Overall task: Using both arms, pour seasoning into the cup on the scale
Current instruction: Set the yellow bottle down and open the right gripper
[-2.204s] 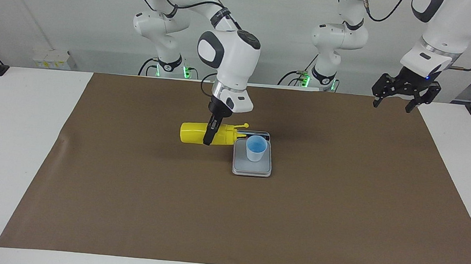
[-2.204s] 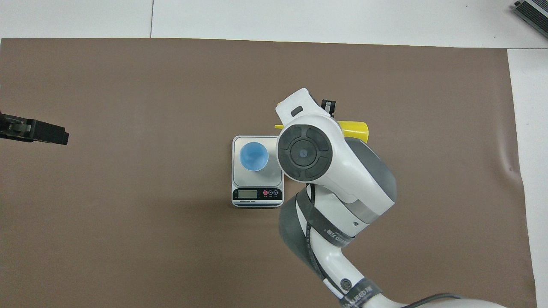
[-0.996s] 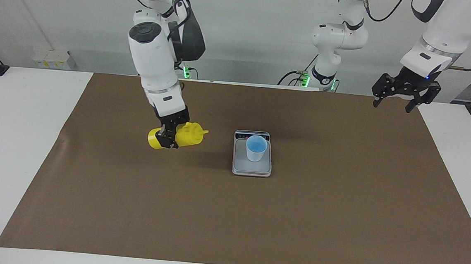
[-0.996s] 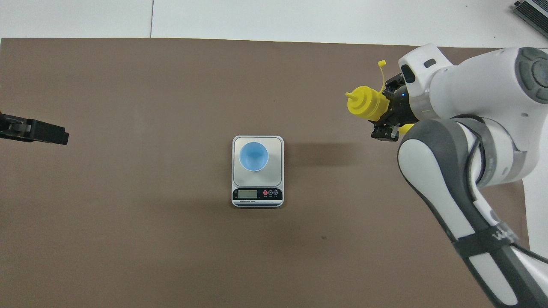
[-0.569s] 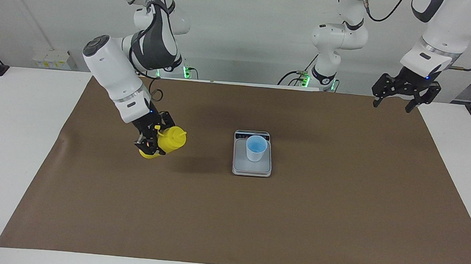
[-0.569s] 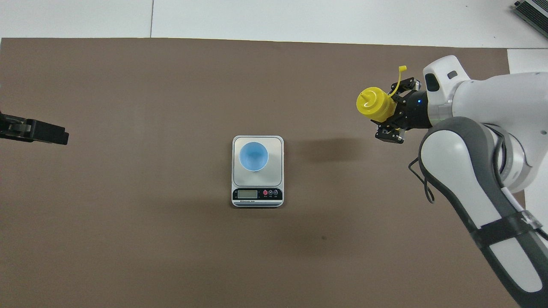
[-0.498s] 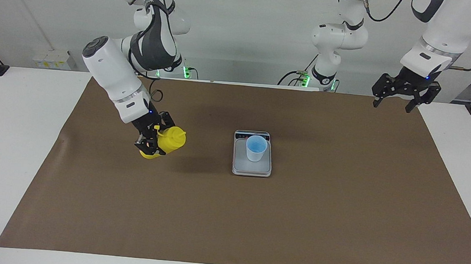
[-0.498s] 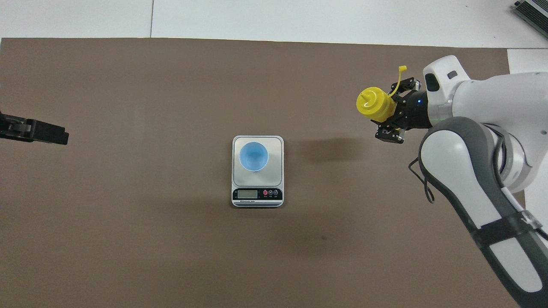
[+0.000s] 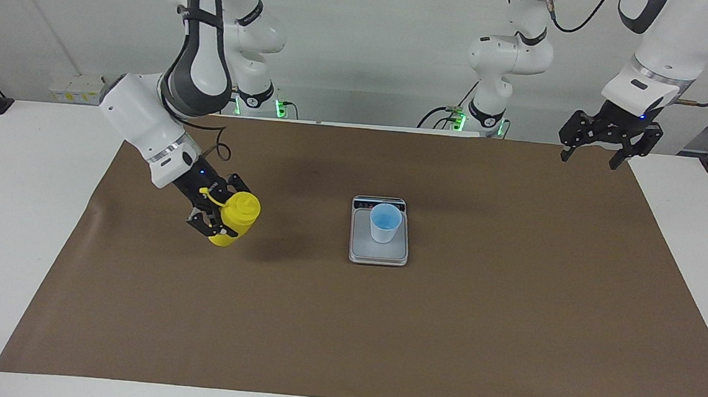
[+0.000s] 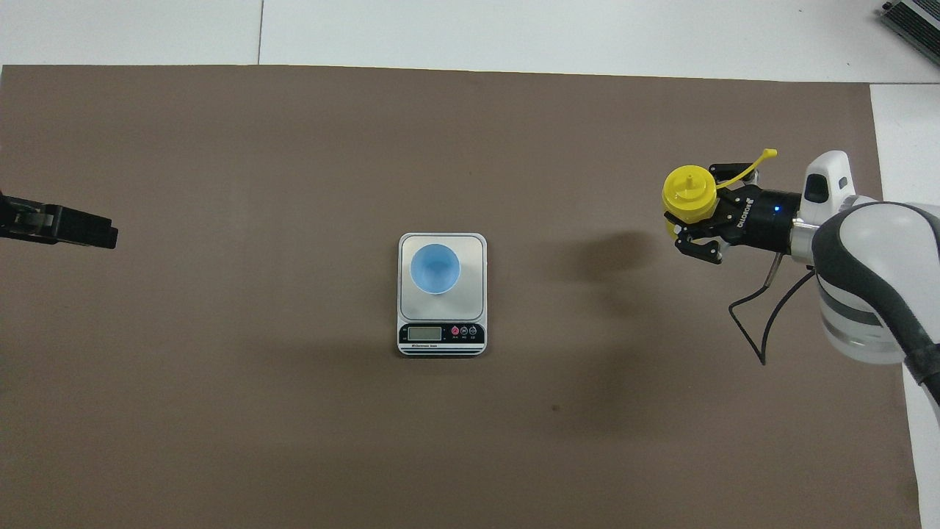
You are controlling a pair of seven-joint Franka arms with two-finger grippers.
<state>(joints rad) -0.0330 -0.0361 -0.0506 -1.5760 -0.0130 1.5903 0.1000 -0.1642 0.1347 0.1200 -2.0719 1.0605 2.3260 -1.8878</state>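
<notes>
Fingers (image 9: 202, 224) of the right gripper (image 9: 215, 217): clamped on the seasoning bottle (image 9: 235, 218), upright over the brown mat (image 9: 506, 334) toward the right arm's end, presumably set-down. Cup (image 9: 384, 223): on scale (image 9: 379, 253), mid-mat. Left gripper (image 9: 600, 147): spread wide, empty, waiting above the mat's corner.

right end effector (image 10: 694, 224) gripping yellow bottle (image 10: 689, 192), cup (image 10: 435, 269) on scale (image 10: 477, 294)
</notes>
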